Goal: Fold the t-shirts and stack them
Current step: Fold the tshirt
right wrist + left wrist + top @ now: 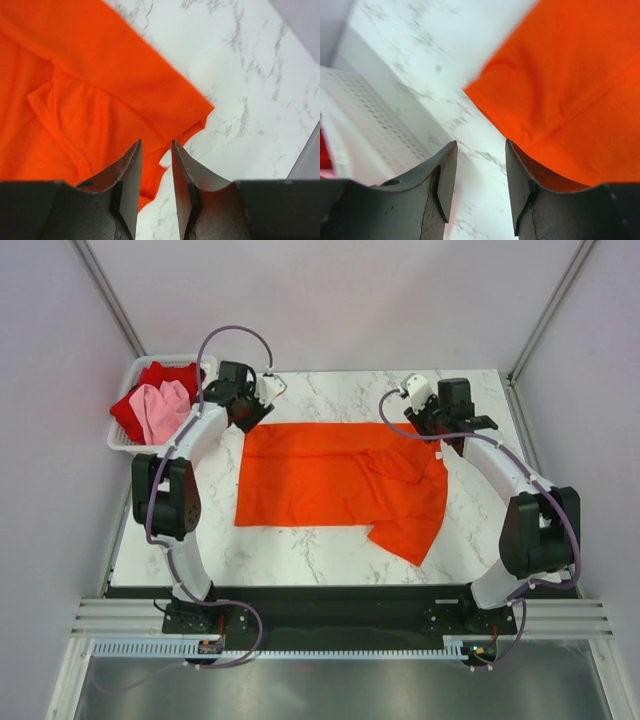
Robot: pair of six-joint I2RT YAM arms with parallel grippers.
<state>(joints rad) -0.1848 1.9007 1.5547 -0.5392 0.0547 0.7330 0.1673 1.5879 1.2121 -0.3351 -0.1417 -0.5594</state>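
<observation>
The bright orange-red t-shirt [340, 485] lies spread on the marble table, partly folded, one flap hanging toward the front right. My left gripper [247, 410] hovers at its far left corner, jaws open and empty; in the left wrist view the cloth [570, 85] lies to the right of the open gripper [481, 150]. My right gripper [436, 432] is over the shirt's far right corner, open and empty; the right wrist view shows that corner [125, 100] just ahead of the gripper [156, 147]. The deeper red shirt [165, 377] and pale pink shirt [160, 408] lie in the basket.
A white slatted basket [120, 443] stands at the table's far left corner, close to my left arm. Grey walls enclose the table [330, 545] on three sides. The basket's wall [365, 125] shows in the left wrist view.
</observation>
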